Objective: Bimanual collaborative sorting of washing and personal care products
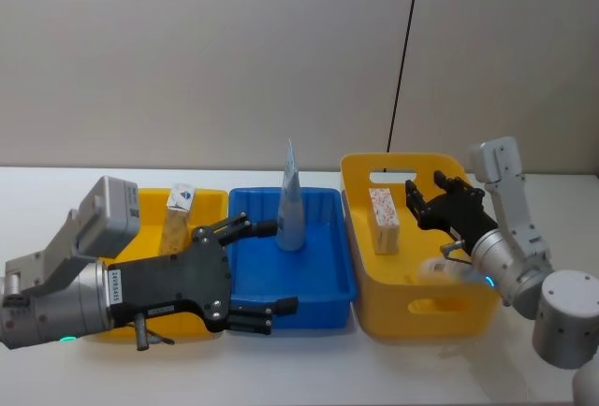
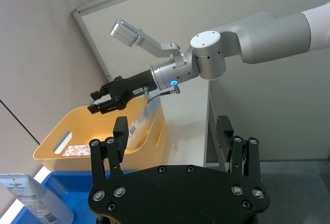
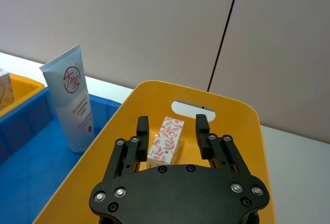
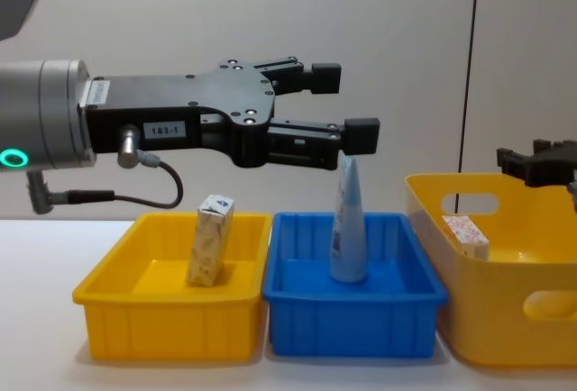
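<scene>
washing and personal care products sit one to a bin, in three plastic bins set in a row on the white desk [image 1: 56, 186]. slim cream carton with a blue top mark [image 4: 209, 240] stands slightly tilted in the low yellow bin [image 4: 117, 305] at the left end of the row. tall pale-blue tube-shaped pouch [image 4: 347, 222] stands upright on its narrower end in the blue bin [image 4: 361, 319] in the middle, toward that bin's far wall. white box with red-orange leaf print [image 1: 385, 220] rests in the taller yellow bin with handle cutouts [image 1: 426, 308] at the right end, near its left wall.

left gripper [image 4: 347, 107], black, is raised above the seam between the low yellow bin and the blue bin, fingers spread wide, nothing held; fingertips reach over the pouch's top in the chest view, not touching it.

right gripper [image 1: 426, 202], black, hovers above the tall yellow bin's interior, fingers partly open and still opening, empty; in the right wrist view the leaf-print box lies below, between the two fingers [image 3: 142, 128], apart from them.
</scene>
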### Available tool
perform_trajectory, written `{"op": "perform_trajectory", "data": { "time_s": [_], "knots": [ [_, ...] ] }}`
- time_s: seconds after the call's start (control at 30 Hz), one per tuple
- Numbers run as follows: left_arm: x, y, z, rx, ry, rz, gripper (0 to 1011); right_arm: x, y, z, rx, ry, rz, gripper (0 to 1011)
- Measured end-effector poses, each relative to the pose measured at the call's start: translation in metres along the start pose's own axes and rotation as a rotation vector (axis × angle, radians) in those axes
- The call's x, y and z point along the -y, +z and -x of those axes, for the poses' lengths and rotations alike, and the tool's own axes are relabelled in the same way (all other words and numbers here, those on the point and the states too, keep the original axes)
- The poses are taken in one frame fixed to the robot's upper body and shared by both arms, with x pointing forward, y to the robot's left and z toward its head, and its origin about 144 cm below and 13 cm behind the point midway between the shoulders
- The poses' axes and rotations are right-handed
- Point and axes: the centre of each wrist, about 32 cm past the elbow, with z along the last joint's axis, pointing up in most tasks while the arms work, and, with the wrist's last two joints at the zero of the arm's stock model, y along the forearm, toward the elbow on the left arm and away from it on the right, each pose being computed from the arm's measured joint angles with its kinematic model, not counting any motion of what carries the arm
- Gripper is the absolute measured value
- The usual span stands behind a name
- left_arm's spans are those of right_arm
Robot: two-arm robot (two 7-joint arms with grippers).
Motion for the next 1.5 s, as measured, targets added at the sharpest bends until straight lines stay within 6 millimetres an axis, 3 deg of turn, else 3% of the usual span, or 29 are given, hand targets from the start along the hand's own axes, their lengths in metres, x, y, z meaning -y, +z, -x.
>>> {"op": "perform_trajectory", "data": {
  "time_s": [0.3,0.6,1.03,1.5],
  "knots": [
    [0.000,0.000,0.000,0.000,0.000,0.000,1001,0.000,0.007,-0.003,-0.003,-0.009,-0.039,793],
    [0.000,0.000,0.000,0.000,0.000,0.000,1001,0.002,0.023,-0.003,-0.025,0.013,-0.137,1002],
    [0.000,0.000,0.000,0.000,0.000,0.000,1001,0.019,0.040,0.000,-0.074,0.125,-0.259,1002],
    [0.000,0.000,0.000,0.000,0.000,0.000,1001,0.053,0.029,0.005,-0.107,0.285,-0.201,1002]
  ]
}}
